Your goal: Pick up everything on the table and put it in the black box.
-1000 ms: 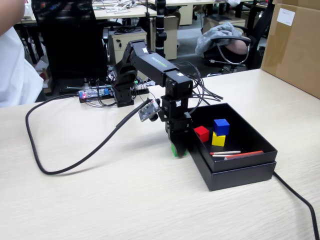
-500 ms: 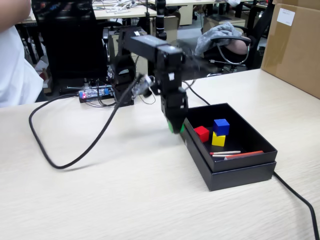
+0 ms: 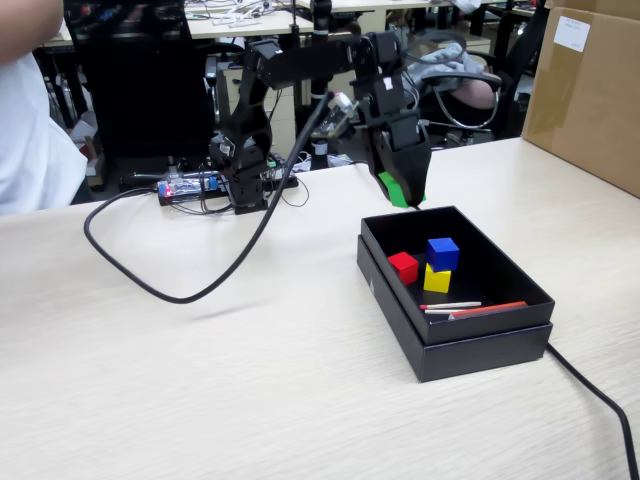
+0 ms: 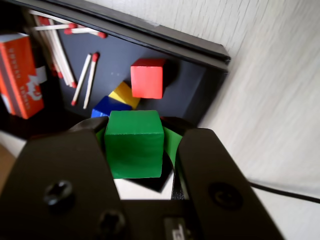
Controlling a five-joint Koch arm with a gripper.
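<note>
gripping green cube [image 4: 134, 143], gripper [image 3: 402, 190] clamped, above black box [image 3: 400, 321] far edge; red cube [image 3: 404, 266] inside.

At the upper middle of the frame the gripper [image 3: 401, 192] holds the green cube [image 3: 396, 188] in the air above the far edge of the black box [image 3: 480, 345], where the red cube [image 3: 404, 267], the blue cube [image 3: 443, 253] and the yellow cube [image 3: 436, 279] lie.

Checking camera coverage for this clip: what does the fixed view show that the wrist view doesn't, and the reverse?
Only the fixed view shows the arm's base, the cardboard box and the whole black box on the table. Only the wrist view shows the matches as red-tipped, an orange matchbox, and the green cube squarely between the tool's jaws. Both show the red cube, the yellow cube and the blue cube inside the box.
</note>
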